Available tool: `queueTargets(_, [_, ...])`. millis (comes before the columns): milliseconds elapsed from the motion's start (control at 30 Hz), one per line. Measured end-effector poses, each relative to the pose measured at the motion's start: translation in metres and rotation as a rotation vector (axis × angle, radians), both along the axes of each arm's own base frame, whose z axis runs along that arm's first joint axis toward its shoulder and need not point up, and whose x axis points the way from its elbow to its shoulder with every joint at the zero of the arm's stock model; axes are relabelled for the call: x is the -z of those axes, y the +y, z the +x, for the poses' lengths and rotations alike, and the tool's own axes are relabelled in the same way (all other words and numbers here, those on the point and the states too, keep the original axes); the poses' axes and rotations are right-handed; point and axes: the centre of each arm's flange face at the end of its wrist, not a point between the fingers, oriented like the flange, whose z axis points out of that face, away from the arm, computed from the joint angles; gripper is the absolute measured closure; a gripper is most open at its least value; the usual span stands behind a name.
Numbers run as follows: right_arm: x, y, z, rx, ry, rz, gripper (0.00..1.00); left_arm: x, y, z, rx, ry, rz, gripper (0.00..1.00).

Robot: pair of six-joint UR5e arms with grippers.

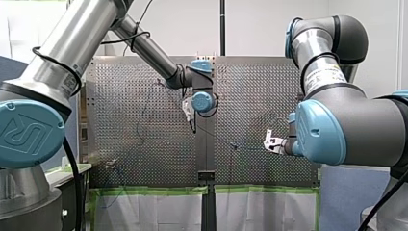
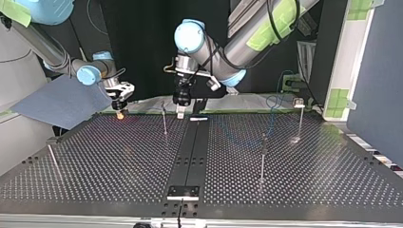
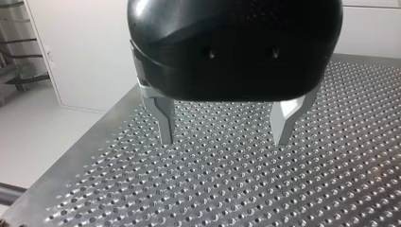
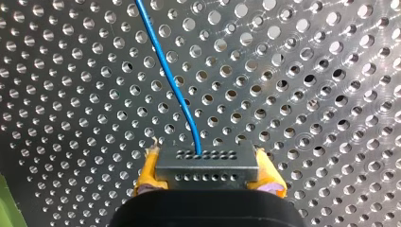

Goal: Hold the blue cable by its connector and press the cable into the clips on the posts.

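Yellow pads (image 4: 147,171) on my right claw (image 4: 208,176) press against both ends of a grey connector (image 4: 206,163), a small block with rows of tiny holes across its face. That claw is closed on the connector and holds it level. The blue cable (image 4: 165,71) leaves the middle of the connector's upper row of holes. It runs ahead of the claw in a gentle bend to one side, over the perforated table (image 4: 307,94). Whether it touches the plate I cannot tell.

Metal fingers (image 3: 166,127) of my left claw (image 3: 224,139) stand spread wide below its black body. They grip nothing, and perforated plate lies under and ahead of them.

From across the table, both claws hang near its far edge, well apart from each other. A thin post (image 2: 165,124) stands between them, closer to my left claw and just beside it. The dark centre strip (image 2: 190,152) of the table runs forward from under my left claw. A second post (image 2: 263,159) stands well away from both claws, on the side of my left claw away from my right. The clips at the post tops are too small to show whether the cable sits in any of them.
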Motion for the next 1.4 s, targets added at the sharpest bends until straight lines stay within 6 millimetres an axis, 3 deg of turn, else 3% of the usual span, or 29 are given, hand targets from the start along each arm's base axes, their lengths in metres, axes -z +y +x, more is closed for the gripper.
queueTargets(1033, [0.003, 0.003, -0.011, 0.052, 0.076, 0.039, 1.0, -0.035, 0.074, -0.093, 0.018, 0.02, -0.024, 0.02])
queueTargets(1200, [-0.01, 0.002, -0.013, 0.058, 0.095, 0.031, 1.0, -0.037, 0.086, -0.107, 0.019, 0.02, -0.026, 0.02])
queueTargets(1400, [-0.041, 0.003, -0.009, 0.054, 0.109, 0.01, 1.0, -0.04, 0.103, -0.125, 0.02, 0.019, -0.028, 0.02])
